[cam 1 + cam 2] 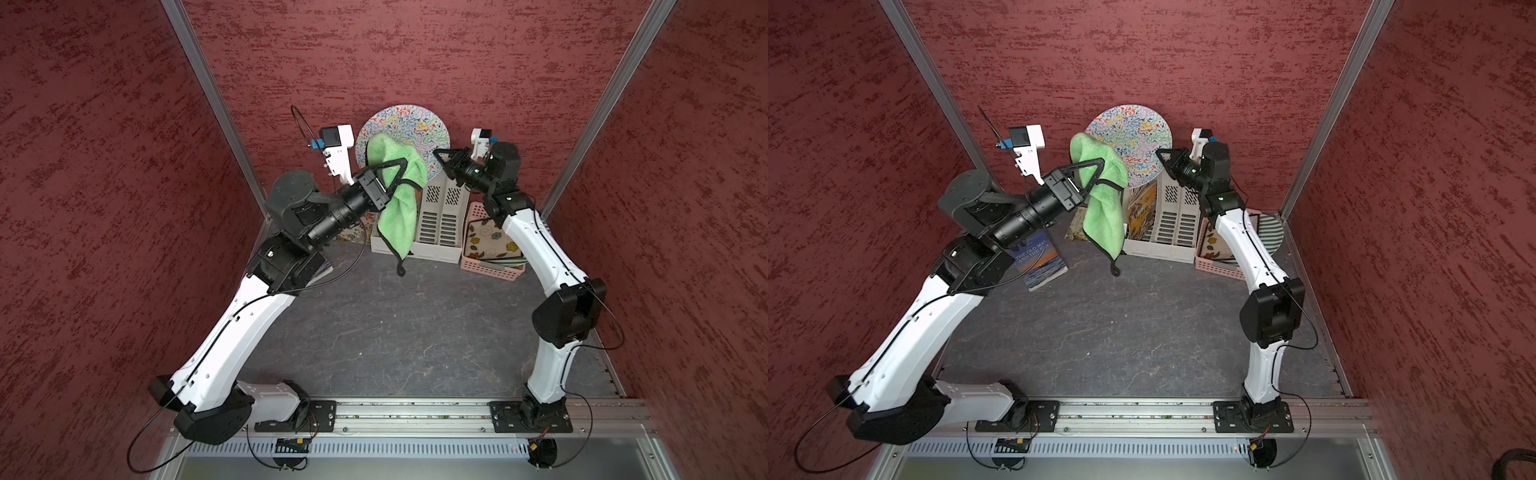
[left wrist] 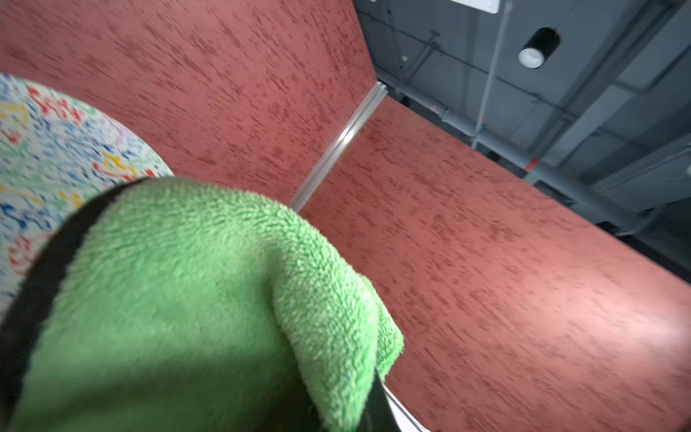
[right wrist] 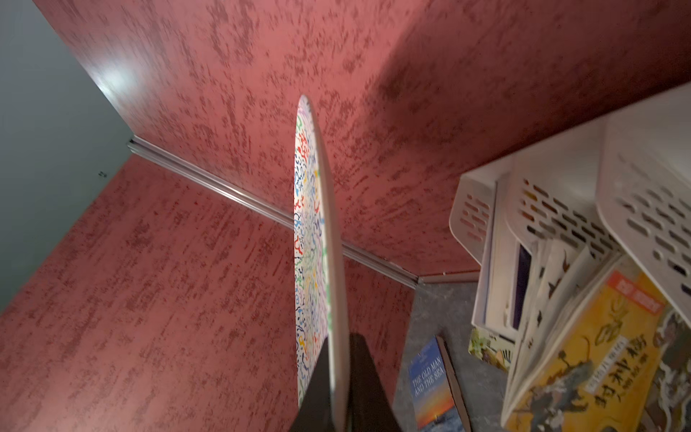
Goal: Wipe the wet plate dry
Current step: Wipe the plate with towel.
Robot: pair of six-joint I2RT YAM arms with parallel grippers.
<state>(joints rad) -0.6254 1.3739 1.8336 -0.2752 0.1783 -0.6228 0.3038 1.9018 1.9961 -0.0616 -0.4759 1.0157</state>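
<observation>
The plate [image 1: 409,124] is round, with a colourful squiggle pattern, and is held upright in the air in front of the back wall. My right gripper [image 1: 437,153] is shut on its right rim. In the right wrist view the plate [image 3: 318,239] stands edge-on between the dark fingers [image 3: 364,377]. My left gripper [image 1: 401,166] is shut on a green cloth [image 1: 400,199]. The cloth's bunched top is held in front of the plate without touching it, and the rest hangs down. In the left wrist view the cloth [image 2: 179,299] fills the foreground and hides most of the jaws; the plate [image 2: 56,149] shows behind it.
A white file rack [image 1: 441,220] with books stands below the plate. A pink basket [image 1: 490,262] with patterned plates sits to its right. A blue book [image 1: 1040,262] lies under the left arm. Red walls close in on three sides.
</observation>
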